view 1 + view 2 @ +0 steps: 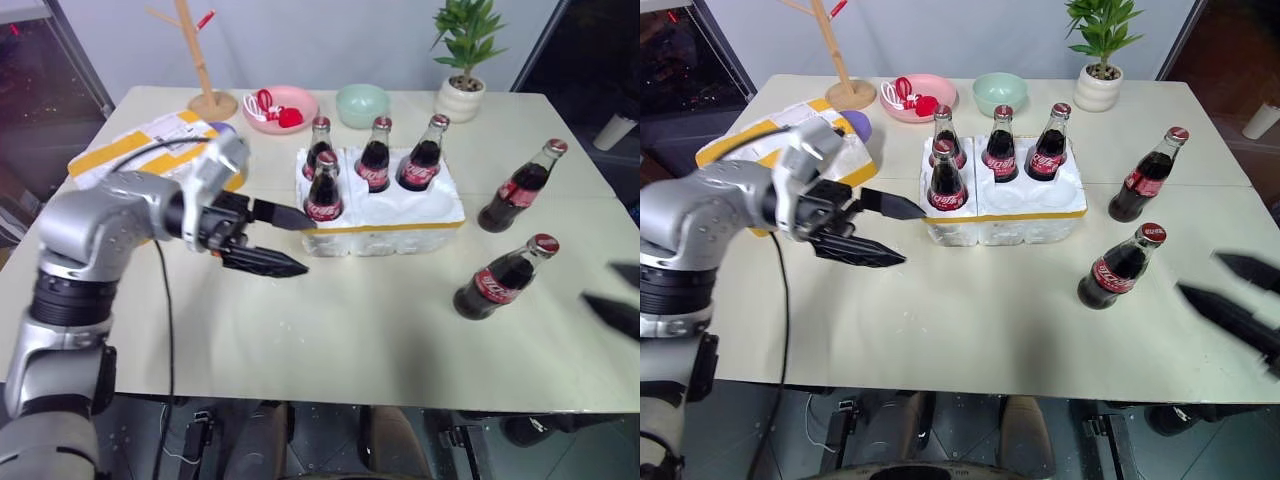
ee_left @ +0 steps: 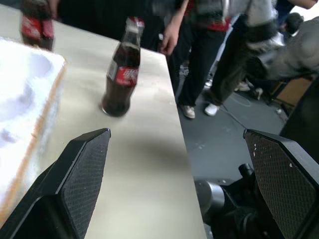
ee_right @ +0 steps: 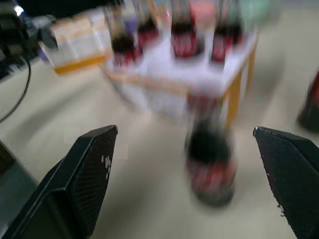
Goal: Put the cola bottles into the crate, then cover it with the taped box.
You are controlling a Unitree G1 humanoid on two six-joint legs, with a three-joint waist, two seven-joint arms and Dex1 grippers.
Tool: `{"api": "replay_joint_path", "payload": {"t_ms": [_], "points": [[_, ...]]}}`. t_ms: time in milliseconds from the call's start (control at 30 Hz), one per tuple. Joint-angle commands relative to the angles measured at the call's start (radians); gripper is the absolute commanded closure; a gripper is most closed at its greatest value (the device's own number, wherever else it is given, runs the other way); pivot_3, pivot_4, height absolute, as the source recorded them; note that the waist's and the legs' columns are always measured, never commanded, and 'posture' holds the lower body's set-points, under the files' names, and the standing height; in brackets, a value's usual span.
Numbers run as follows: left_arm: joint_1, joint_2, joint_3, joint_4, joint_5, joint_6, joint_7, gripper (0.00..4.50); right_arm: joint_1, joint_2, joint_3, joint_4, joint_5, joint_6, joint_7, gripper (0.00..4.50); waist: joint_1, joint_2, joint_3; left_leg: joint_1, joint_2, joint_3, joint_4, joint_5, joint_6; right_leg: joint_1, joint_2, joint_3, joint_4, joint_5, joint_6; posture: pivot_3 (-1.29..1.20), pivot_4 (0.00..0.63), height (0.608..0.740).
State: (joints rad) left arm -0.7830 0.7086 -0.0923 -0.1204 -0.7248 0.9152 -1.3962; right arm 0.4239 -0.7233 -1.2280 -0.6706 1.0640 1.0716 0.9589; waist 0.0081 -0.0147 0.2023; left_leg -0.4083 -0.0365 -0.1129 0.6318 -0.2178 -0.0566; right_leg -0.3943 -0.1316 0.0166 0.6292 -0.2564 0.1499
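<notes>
A: Far left, at the table's edge: taped box [image 1: 780, 140], lying flat, yellow bands and label up, behind the left arm. Parked well out of the way, probably, until the bottles are all in.

B: And the left gripper [image 1: 885, 232]?

A: Fingers spread wide, pinching nothing, pointing toward the crate [image 1: 1005, 215] from just beside its left end. Looks like a release just off the front-left bottle [image 1: 946, 185].

B: Crate contents?

A: Four cola bottles standing in wells: two at the left end, one behind the other, then back-middle [image 1: 1000, 152] and back-right [image 1: 1049, 148]. Front-middle and front-right wells empty, foam bare. Upright because the wells hold the bases; yellow band round the side facing the camera.

B: Remaining two?

A: Both on the bare table right of the crate, upright: one further back [image 1: 1150, 172] near the seam in the tabletop, one nearer the front [image 1: 1122, 264]. Well apart from each other and from the crate wall.

B: Right gripper [image 1: 1238, 290]?

A: Well above the table at the right edge, fingers wide apart, empty, aimed at the nearer bottle per the right wrist view.

B: Room to move?

A: Plenty. Open tabletop along the front edge. Clutter only at the back: wooden stand [image 1: 196, 55], pink bowl [image 1: 280, 108], green bowl [image 1: 362, 104], potted plant [image 1: 462, 75]. Main hazard, likely: tipping the near bottle toward the front edge.
</notes>
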Motion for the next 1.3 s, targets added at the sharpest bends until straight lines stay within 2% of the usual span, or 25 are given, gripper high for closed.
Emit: {"api": "replay_joint_path", "payload": {"t_ms": [33, 200, 300, 500, 733, 800, 867, 900, 1033, 1100, 1200, 1300], "points": [[0.005, -0.029, -0.035, -0.016, 0.051, -0.089, 0.02, 0.04, 0.027, 0.103, 0.161, -0.121, -0.117, -0.15, -0.101, 0.0, -0.009, 0.0, 0.0, 0.0, 0.0, 0.0, 0.0, 0.0, 0.0, 0.0, 0.0, 0.0, -0.001, 0.0, -0.001, 0.0, 0.15, 0.739], [-0.006, -0.059, -0.052, 0.01, 0.078, -0.13, 0.032, 0.04, -0.012, 0.195, 0.422, -0.065, -0.281, -0.312, -0.201, 0.0, -0.022, 0.001, -0.001, 0.0, 0.0, 0.001, -0.002, 0.0, 0.0, -0.002, 0.0, 0.001, 0.0, 0.001, -0.001, 0.0, 0.15, 0.739], [-0.014, -0.067, -0.05, 0.019, 0.078, -0.132, 0.036, 0.04, -0.048, 0.203, 0.513, 0.005, -0.341, -0.384, -0.223, 0.0, -0.02, 0.001, -0.001, 0.0, 0.0, 0.0, -0.003, 0.0, 0.0, -0.002, 0.0, 0.001, 0.0, 0.001, -0.001, 0.0, 0.15, 0.739], [-0.014, -0.055, -0.042, 0.019, 0.083, -0.136, 0.038, 0.04, -0.137, 0.199, 0.61, 0.108, -0.328, -0.43, -0.24, 0.0, -0.02, 0.001, -0.001, 0.0, 0.0, 0.0, -0.002, 0.0, 0.0, -0.002, 0.0, 0.001, 0.0, 0.001, 0.0, 0.0, 0.15, 0.739], [-0.012, -0.051, -0.031, 0.011, 0.076, -0.131, 0.057, 0.04, -0.249, 0.188, 0.722, 0.246, -0.401, -0.482, -0.282, 0.0, -0.022, 0.001, -0.001, 0.0, 0.0, 0.0, -0.002, 0.0, 0.0, -0.002, 0.0, 0.001, 0.001, 0.001, 0.0, 0.0, 0.15, 0.739], [-0.014, -0.052, -0.024, 0.005, 0.067, -0.125, 0.066, 0.0, -0.254, 0.183, 0.737, 0.261, -0.416, -0.495, -0.283, 0.56, -0.019, 0.001, -0.001, 0.0, 0.0, 0.0, -0.002, 0.0, 0.0, -0.002, 0.0, 0.001, 0.001, 0.001, 0.0, 0.0, 0.15, 0.739], [-0.014, -0.052, -0.018, 0.004, 0.063, -0.121, 0.073, 0.0, -0.267, 0.18, 0.726, 0.255, -0.393, -0.506, -0.276, 1.38, -0.019, 0.001, -0.001, 0.0, 0.0, -0.001, -0.003, 0.0, 0.0, -0.002, 0.0, 0.0, 0.001, 0.001, 0.002, 0.0, 0.15, 0.739], [-0.012, -0.05, -0.015, 0.003, 0.063, -0.12, 0.077, 0.0, -0.277, 0.176, 0.713, 0.244, -0.372, -0.507, -0.272, 1.65, -0.02, 0.001, -0.001, 0.0, 0.0, 0.0, -0.003, 0.0, 0.0, -0.002, 0.0, 0.0, 0.001, 0.002, 0.002, 0.0, 0.15, 0.739], [0.017, -0.028, 0.024, -0.003, 0.052, -0.106, 0.107, 0.0, -0.355, 0.119, 0.641, 0.172, -0.188, -0.438, -0.273, 1.65, -0.028, 0.005, 0.001, 0.0, 0.0, 0.0, -0.003, 0.0, 0.0, -0.003, 0.0, 0.001, 0.001, 0.002, 0.003, 0.0, 0.15, 0.739], [0.036, -0.015, 0.062, -0.008, 0.033, -0.088, 0.135, 0.0, -0.449, 0.071, 0.641, 0.147, -0.076, -0.383, -0.302, 1.65, -0.032, 0.007, 0.002, 0.0, 0.0, 0.001, -0.003, 0.0, 0.0, -0.004, 0.0, 0.002, 0.001, 0.002, 0.003, 0.0, 0.15, 0.739], [0.07, -0.001, 0.116, -0.033, 0.013, -0.07, 0.184, 0.0, -0.649, 0.021, 0.713, 0.17, -0.005, -0.327, -0.353, 1.65, -0.044, 0.007, 0.002, 0.0, 0.001, 0.0, -0.003, 0.0, 0.0, -0.005, 0.001, 0.002, 0.003, 0.002, 0.003, 0.0, 0.15, 0.739], [0.089, -0.007, 0.156, -0.061, -0.013, -0.049, 0.241, 0.0, -0.841, 0.013, 0.83, 0.256, -0.067, -0.307, -0.387, 1.65, -0.046, 0.006, 0.002, -0.001, 0.001, -0.001, -0.003, 0.0, 0.0, -0.005, 0.002, 0.001, 0.002, 0.002, 0.003, 0.0, 0.15, 0.739]]}}
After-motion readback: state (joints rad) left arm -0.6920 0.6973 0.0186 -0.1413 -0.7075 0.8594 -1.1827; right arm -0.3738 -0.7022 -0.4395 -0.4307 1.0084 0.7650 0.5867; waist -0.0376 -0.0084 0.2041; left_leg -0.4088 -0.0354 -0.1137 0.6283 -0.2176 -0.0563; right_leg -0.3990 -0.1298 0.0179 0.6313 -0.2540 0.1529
